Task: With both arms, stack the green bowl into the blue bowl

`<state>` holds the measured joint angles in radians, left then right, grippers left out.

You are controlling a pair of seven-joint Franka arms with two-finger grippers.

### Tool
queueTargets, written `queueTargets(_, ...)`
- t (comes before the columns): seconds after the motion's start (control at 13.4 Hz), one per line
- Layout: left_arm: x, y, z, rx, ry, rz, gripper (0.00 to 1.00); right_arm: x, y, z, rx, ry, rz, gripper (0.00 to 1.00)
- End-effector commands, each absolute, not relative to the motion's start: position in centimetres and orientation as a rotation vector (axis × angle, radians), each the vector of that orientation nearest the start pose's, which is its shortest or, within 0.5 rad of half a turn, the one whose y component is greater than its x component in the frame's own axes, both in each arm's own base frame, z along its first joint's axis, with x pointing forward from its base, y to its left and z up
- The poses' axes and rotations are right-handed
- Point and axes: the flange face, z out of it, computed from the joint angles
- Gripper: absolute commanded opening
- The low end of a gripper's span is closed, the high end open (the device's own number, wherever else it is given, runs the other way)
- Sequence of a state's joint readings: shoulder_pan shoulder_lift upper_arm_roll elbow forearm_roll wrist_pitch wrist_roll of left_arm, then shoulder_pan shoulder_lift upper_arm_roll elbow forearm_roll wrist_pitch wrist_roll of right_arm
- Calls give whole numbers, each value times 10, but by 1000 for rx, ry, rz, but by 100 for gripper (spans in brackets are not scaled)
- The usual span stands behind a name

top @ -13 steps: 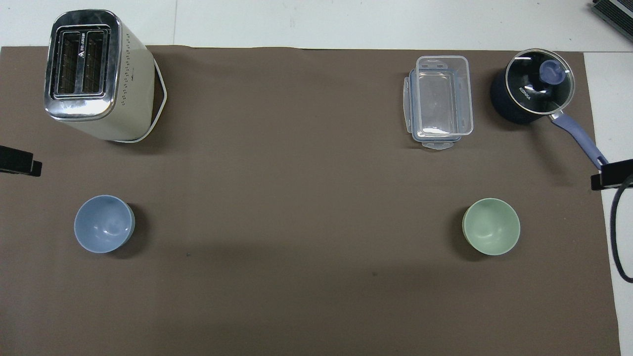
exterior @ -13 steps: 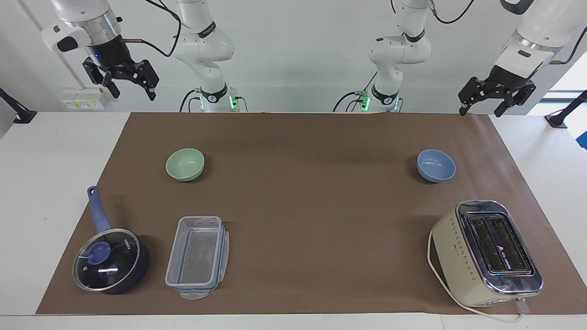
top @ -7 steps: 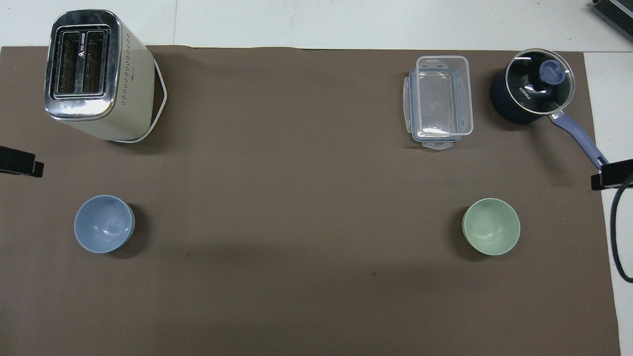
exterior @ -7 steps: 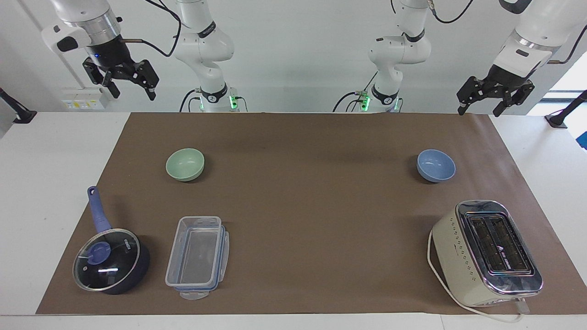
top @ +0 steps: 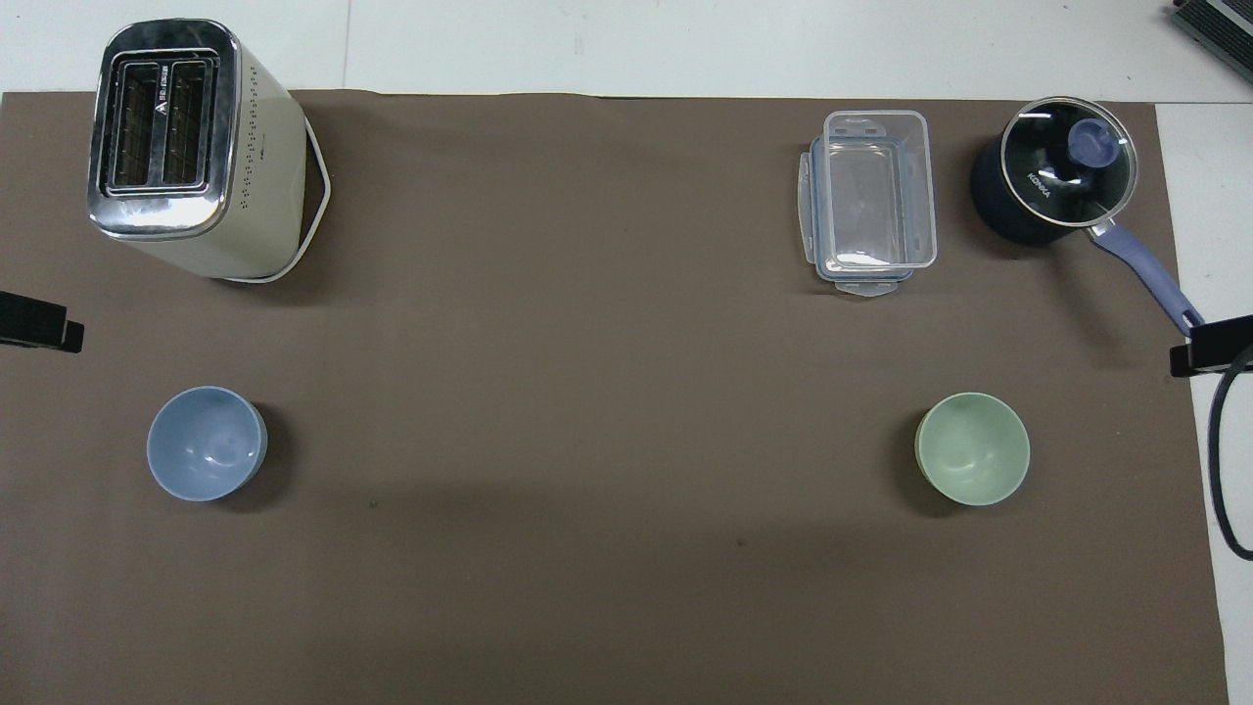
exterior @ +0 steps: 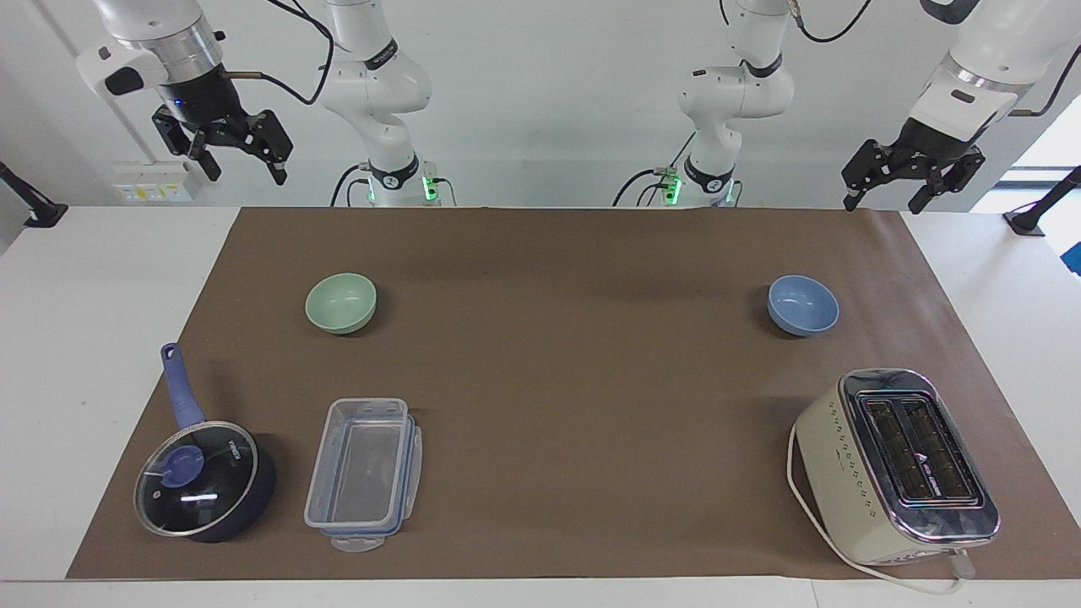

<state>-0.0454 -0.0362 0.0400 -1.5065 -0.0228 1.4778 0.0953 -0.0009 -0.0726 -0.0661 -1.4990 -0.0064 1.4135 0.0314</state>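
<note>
The green bowl point(exterior: 341, 302) stands upright and empty on the brown mat point(exterior: 557, 371) in the left middle of the facing view, toward the right arm's end of the table; the blue bowl point(exterior: 803, 305) stands upright and empty in the right middle, toward the left arm's end, well apart from the green one and about equally near the robots. In the overhead view the sides are reversed, with the green bowl point(top: 972, 448) at lower right and the blue bowl point(top: 207, 444) at lower left. The right gripper point(exterior: 239, 158) hangs at upper left of the facing view, over the white table edge by the mat's corner, fingers spread wide and holding nothing; the left gripper point(exterior: 886, 187) hangs at upper right over the mat's corner, likewise spread and empty. Compared with one second earlier, the left gripper, the bowls and the right gripper are unchanged. The saucepan point(exterior: 205, 480) with glass lid and the clear lidded food container point(exterior: 365, 474) lie at lower left, farther from the robots than the green bowl; the cream toaster point(exterior: 895, 467) lies at lower right. The facing view alone shows the grippers whole; the overhead view shows only dark tips at its side edges, but looks straight into both bowls.
</note>
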Motion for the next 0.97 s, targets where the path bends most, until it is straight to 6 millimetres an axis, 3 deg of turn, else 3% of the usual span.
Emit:
queueTargets(0.0, 528, -2, 668, -3169, 178, -8, 100, 506, -39, 686, -3148, 127, 35, 100)
queueTargets(0.89, 525, 3, 662, -3170, 204, -36, 100, 504, -40, 684, -3147, 126, 42, 100)
